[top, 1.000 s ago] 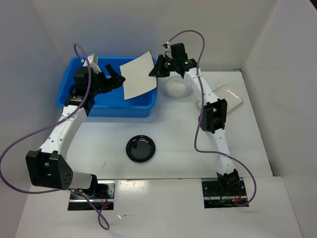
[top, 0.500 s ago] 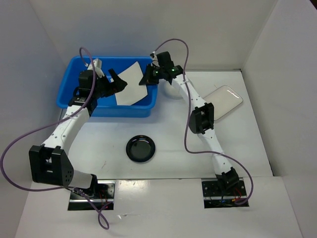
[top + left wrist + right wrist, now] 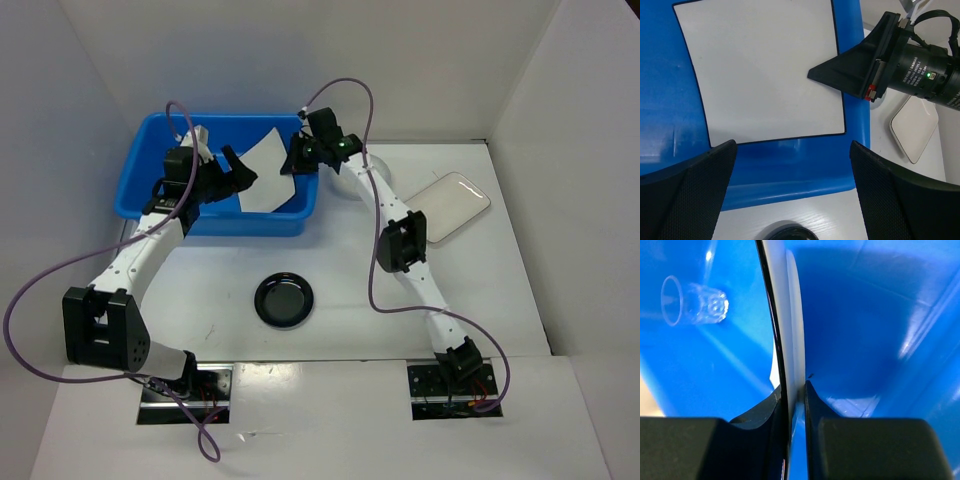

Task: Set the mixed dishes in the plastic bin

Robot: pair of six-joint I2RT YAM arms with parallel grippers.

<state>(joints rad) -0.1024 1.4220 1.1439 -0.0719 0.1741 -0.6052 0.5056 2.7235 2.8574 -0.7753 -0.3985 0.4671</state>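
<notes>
At the table's far-left corner, top view: plastic bin (image 3: 260, 222) with the large square white plate (image 3: 262, 172) tilted inside, its right edge pinched by the right gripper (image 3: 296, 160). Left gripper (image 3: 228, 165) is over the bin, spread wide, holding nothing. Round black saucer (image 3: 284, 300) sits toward the near edge, pale plate (image 3: 445, 205) by the right edge.

Left wrist: the right gripper overlaps the plate's right edge.

Right wrist: fingers (image 3: 769, 412) clamp the plate edge-on, which blocks mid-view. Small clear cup (image 3: 695, 302) stands upright on the bin floor.
</notes>
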